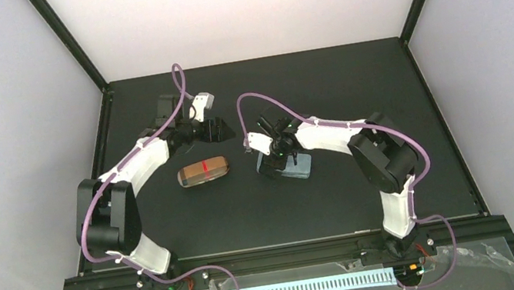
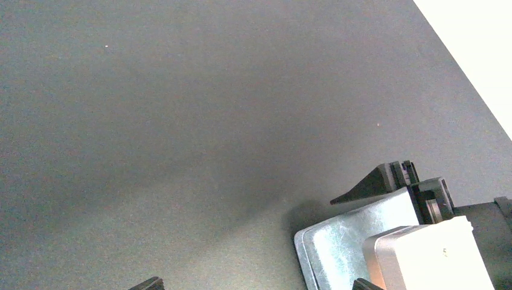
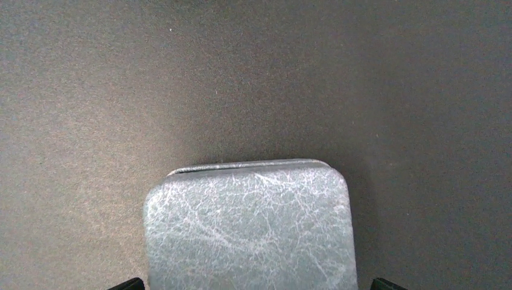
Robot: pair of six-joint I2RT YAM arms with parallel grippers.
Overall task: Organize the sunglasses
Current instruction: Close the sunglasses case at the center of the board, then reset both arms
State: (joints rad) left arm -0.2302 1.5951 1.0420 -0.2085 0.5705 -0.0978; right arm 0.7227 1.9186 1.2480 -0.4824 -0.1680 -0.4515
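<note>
Fingers (image 3: 130, 285) of the right gripper (image 3: 256, 285) stand spread either side of the crackled blue-grey oblong case (image 3: 250, 223) near the black table's (image 1: 351, 68) middle. The left gripper (image 1: 222, 129) gapes empty. No sunglasses show, so they are likely cased; the next move is to lift clear.

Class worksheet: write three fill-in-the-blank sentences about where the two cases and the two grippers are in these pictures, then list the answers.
1. Seen from above, the tan case lies to the ___ of the blue-grey case.
2. The right gripper is over the ___ case, with one finger at each side.
3. The left gripper holds nothing; its jaws stand ___.

Missing words: left; blue-grey; open.
</note>
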